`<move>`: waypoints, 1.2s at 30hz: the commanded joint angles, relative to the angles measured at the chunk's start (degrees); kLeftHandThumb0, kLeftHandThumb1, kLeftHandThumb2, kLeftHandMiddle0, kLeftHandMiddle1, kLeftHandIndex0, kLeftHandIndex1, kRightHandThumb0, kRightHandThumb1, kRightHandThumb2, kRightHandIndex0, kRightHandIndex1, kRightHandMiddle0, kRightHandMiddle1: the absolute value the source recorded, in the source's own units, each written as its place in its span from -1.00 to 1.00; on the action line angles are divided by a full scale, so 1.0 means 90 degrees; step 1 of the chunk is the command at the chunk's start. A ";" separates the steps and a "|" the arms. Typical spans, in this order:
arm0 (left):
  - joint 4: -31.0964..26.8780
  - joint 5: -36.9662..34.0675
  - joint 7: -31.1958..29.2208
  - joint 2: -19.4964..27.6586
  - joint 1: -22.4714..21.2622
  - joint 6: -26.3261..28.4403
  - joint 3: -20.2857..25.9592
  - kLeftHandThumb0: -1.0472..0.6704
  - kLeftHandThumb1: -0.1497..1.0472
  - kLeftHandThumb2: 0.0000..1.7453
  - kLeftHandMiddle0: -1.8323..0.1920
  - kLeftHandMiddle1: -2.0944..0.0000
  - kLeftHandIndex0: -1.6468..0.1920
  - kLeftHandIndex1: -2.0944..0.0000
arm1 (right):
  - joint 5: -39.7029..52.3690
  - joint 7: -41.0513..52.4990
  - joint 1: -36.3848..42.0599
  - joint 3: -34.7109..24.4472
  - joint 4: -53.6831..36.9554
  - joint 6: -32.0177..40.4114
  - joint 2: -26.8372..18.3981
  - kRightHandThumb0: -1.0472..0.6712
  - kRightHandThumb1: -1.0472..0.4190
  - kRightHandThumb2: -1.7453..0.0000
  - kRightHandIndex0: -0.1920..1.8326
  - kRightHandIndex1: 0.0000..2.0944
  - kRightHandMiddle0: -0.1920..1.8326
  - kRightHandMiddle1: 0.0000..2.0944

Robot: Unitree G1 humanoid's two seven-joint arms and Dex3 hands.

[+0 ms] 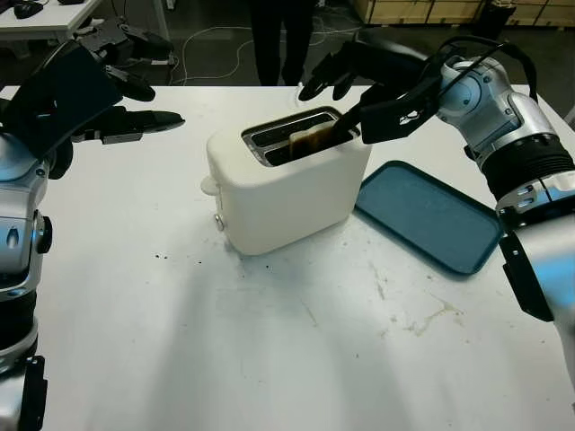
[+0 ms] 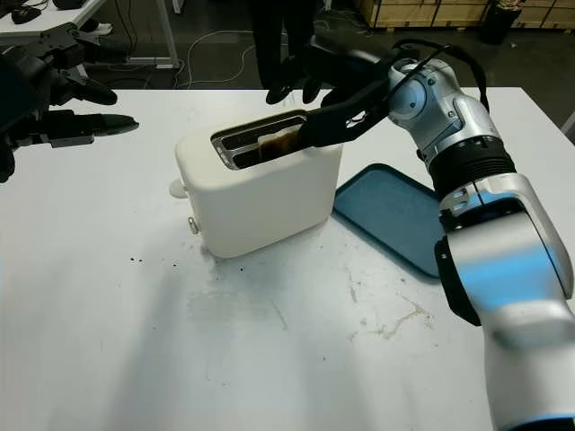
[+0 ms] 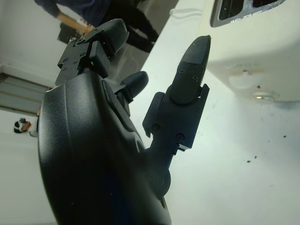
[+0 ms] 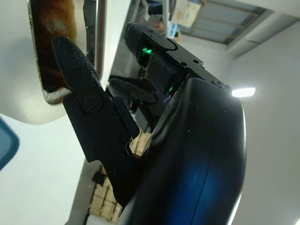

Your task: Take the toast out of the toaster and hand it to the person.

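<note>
- Browned toast (image 1: 313,141): one slice standing upright in the nearer slot of the toaster, its upper edge raised above the slot rim. Judged light, stiff and crumbly; likely to snap or shed crumbs under a hard squeeze. Best taken by the exposed upper edge, pinched across its two flat faces and lifted straight up.
- Right hand (image 1: 352,106): over the toaster's slots, one finger (image 4: 77,70) lying against the toast's face, the others arched above. Not clenched on the slice; no full pinch is visible.
- Toaster (image 1: 287,193): cream, two slots with dark metal surround, a lever knob on its end face; stands mid-counter.
- Tray (image 1: 429,215): blue, shallow, nothing on it, just beside the toaster on the robot's right side.
- Counter (image 1: 269,341): white, marked with scattered crumbs and stains nearer the robot.
- Left hand (image 1: 126,112): raised over the counter's far left part, well apart from the toaster, released and holding nothing.
- Person (image 1: 280,36): dark trouser legs standing beyond the counter's far edge, behind the toaster.
</note>
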 commanded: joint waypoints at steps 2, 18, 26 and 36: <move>-0.0044 -0.0015 0.0052 -0.0017 -0.0004 0.0027 0.0013 -0.14 0.59 -1.00 0.81 -0.22 0.68 0.22 | -0.0049 -0.0136 0.0026 0.0049 -0.0013 -0.0156 0.0092 -0.35 -0.47 1.00 0.05 -0.45 0.17 -0.97; -0.0037 -0.0018 0.0062 -0.0032 0.0046 -0.0025 0.0028 -0.18 0.59 -1.00 0.81 -0.23 0.67 0.22 | -0.0350 -0.0682 0.0272 0.0345 0.0082 -0.0505 0.0183 -0.25 -0.49 1.00 0.01 -0.13 0.23 -0.98; -0.0047 -0.0011 0.0056 -0.0016 0.0059 -0.0064 0.0032 -0.15 0.59 -1.00 0.80 -0.23 0.67 0.22 | -0.0372 -0.0610 0.0336 0.0454 0.0079 -0.0456 0.0200 -0.24 -0.48 1.00 0.00 0.00 0.25 -1.00; -0.0039 0.0002 0.0053 0.0000 0.0077 -0.0086 0.0026 -0.15 0.59 -1.00 0.81 -0.23 0.68 0.21 | -0.0370 -0.0666 0.0395 0.0483 0.0100 -0.0485 0.0196 -0.23 -0.47 1.00 0.19 -0.20 0.33 -0.96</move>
